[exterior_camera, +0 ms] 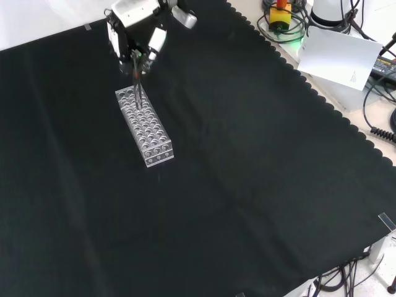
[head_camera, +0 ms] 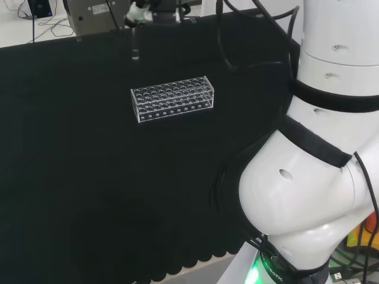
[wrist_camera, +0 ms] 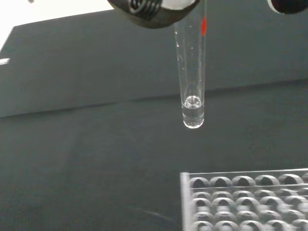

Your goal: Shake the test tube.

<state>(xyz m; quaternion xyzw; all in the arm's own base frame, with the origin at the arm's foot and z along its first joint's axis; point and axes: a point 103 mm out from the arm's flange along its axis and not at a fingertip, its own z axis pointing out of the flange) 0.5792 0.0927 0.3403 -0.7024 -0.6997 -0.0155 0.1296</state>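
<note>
We start with the black cloth (exterior_camera: 260, 185) across the whole bench, then the arm's white links (head_camera: 320, 177) down the right of the head view. Next the clear test tube rack (head_camera: 172, 98), upper centre in the head view, upper left in the front view, standing on the cloth; we see no tubes in its holes as far as the frames show. The hand (exterior_camera: 133, 28) sits at the top left of the front view, and at the top edge of the head view. Its fingers are closed on the top of the test tube (wrist_camera: 192, 86), pinching it so it hangs about upright. In the wrist view the tube's rounded bottom is clear of the rack, lifted above and just off its end, with a small amount of clear liquid at the tip and a red mark near the top. Our judgement on progress: tube is out of the rack and held in the air, so pick-up looks done; shaking itself can't be read from one moment, and it still looks left to do.
</note>
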